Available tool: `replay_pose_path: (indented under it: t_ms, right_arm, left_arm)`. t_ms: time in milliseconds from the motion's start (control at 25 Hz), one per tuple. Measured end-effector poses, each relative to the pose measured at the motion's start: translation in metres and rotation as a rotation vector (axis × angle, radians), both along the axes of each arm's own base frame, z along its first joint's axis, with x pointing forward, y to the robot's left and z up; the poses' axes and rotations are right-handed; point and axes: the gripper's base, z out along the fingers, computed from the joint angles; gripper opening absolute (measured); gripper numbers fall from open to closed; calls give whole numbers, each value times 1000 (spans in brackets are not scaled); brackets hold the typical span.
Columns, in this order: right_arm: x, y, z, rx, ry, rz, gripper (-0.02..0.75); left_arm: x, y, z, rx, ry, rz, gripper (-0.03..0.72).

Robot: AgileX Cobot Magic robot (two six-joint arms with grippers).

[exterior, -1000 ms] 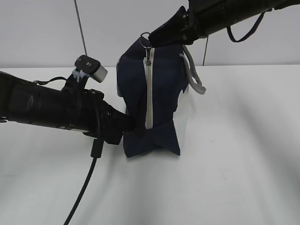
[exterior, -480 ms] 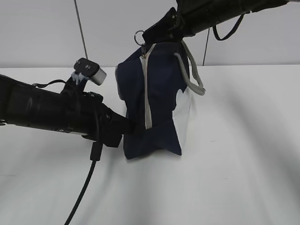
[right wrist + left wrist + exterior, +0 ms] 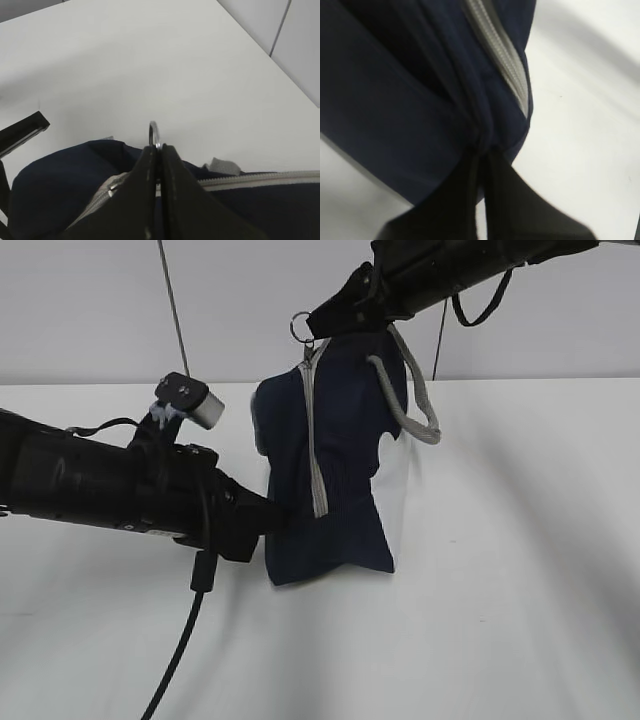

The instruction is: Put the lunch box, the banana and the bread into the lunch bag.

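1. at the middle of the exterior view, the navy lunch bag (image 3: 335, 480) stands on end on the white tabletop (image 3: 500, 620), its grey zipper (image 3: 314, 445) running from the top down the near face, with the white side panel (image 3: 398, 495) on its right.
2. the right claw (image 3: 322, 322) comes in from the upper right and is pinched together at the very top of the bag, where the ring pull (image 3: 299, 325) sticks out to its left.
3. a grey strap handle (image 3: 412, 390) hangs in a loop below the right arm, against the bag's upper right side.
4. the left claw (image 3: 278, 520) reaches in low from the left and is clamped on a fold of the bag's fabric beside the zipper's lower end; a small grey camera (image 3: 192, 400) sits on top of that arm and a black cable (image 3: 185, 640) hangs from it to the tabletop.
5. the left wrist view shows the left claw (image 3: 481, 165) with its dark tips together on a pinched ridge of navy cloth of the lunch bag (image 3: 395, 110), the zipper (image 3: 502, 65) running just right of the fold.
6. the right wrist view shows the right claw (image 3: 159, 150) closed on the base of the ring pull (image 3: 154, 134), the ring upright above the tips, and the zipper (image 3: 250, 179) running off to the right across the lunch bag (image 3: 55, 185).
7. the lunch box, the banana and the bread are not visible in any view.
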Motion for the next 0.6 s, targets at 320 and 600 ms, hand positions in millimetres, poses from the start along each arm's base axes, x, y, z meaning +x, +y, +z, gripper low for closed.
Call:
replay_pose_path:
  t_ms: [320, 600]
  right_arm:
    - [2, -1, 4, -8, -22, -12, 0]
    - [4, -1, 6, -8, -33, -33, 0]
  left_arm:
    - [-1, -1, 1, -14, 5, -8, 7]
    - [-2, -1, 2, -28, 14, -18, 7]
